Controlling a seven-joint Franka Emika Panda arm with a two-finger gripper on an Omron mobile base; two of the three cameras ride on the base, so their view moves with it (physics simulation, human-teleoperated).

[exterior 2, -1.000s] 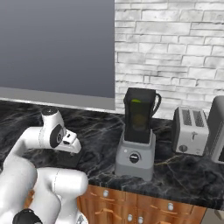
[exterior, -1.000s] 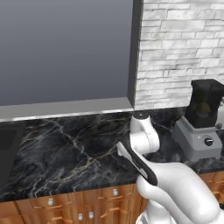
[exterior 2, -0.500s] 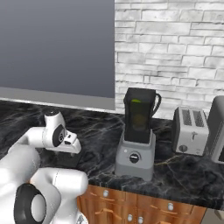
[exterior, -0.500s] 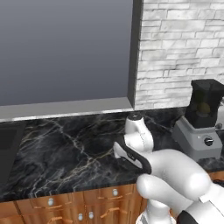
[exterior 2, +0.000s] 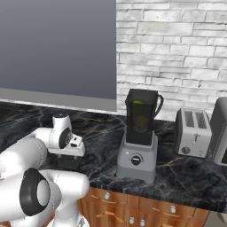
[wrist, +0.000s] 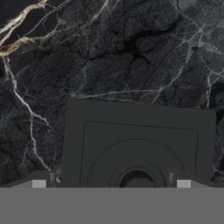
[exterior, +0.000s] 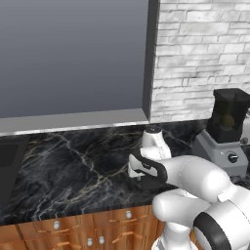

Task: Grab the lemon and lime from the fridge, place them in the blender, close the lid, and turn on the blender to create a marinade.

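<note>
Black marble counter [wrist: 131, 52] bears the lid [wrist: 138, 140], directly beneath wide-spread jaws.

No readable text, label or number appears on anything here.

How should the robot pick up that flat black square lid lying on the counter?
Probably from straight above. The flat black squarish lid lies flat on the dark marbled counter, so its thin outer edges are hard to get under. The raised round knob in its middle looks like the best part to pinch. The open tool already hangs over it, a fingertip on each side.
</note>
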